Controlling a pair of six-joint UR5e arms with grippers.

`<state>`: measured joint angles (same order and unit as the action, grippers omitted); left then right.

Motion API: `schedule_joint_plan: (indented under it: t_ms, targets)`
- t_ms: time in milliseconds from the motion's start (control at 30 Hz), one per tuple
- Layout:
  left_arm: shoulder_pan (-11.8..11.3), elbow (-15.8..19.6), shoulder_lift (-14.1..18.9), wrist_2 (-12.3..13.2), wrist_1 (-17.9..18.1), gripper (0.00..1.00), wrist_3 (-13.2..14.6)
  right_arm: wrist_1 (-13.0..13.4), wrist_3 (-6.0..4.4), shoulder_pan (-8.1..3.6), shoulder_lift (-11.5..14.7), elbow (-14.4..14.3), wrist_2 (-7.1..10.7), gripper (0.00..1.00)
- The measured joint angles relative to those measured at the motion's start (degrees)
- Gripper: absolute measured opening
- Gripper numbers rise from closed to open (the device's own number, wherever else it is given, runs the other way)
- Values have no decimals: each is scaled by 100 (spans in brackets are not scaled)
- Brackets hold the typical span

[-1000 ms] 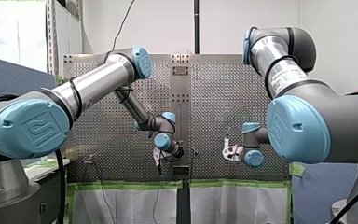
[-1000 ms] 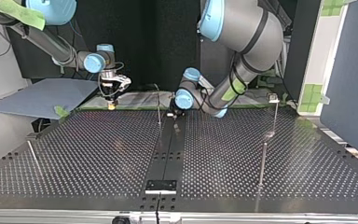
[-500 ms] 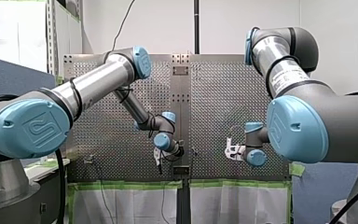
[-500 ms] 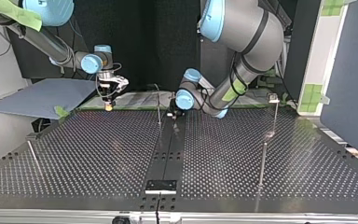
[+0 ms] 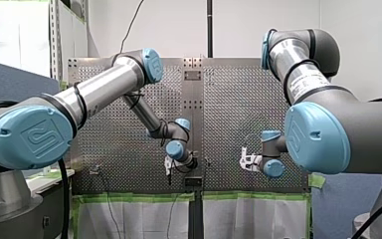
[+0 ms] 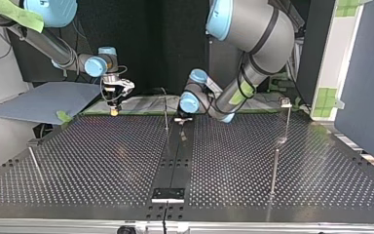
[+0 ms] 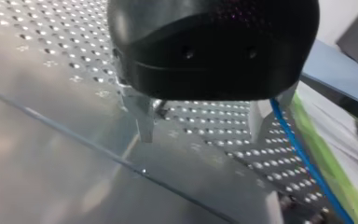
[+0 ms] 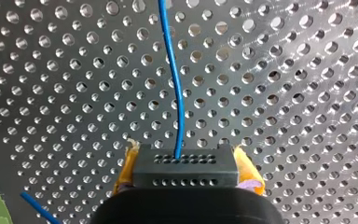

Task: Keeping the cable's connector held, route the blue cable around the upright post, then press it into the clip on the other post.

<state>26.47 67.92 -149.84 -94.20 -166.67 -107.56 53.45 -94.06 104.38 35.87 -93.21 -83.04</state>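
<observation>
Perforated metal table [image 6: 102, 156], green tape [image 5: 129, 197] at edge, white wall [image 5: 179, 25]. My right gripper [image 8: 186, 163] clamps connector [image 8: 185, 176] w/ blue cable [image 8: 175, 84]; my left gripper [image 7: 201, 135] spread wide.

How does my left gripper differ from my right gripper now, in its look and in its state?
Look: my left gripper has bare metal jaws under a black body; my right gripper has yellow pads. State: the left gripper's jaws stand apart with nothing between them; the right gripper's are shut on the black rectangular connector of the thin blue cable. Both point at the perforated metal table.
</observation>
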Motion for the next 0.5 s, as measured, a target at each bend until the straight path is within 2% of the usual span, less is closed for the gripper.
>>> schedule_joint_plan:
  t_ms: [233,500]
  targets:
    - [140,116,173,-240,-336,100,337,-36,-1,0,0,-1,11,0]
    - [178,492,555,-41,-701,100,732,-52,-1,-1,1,0,8,0]
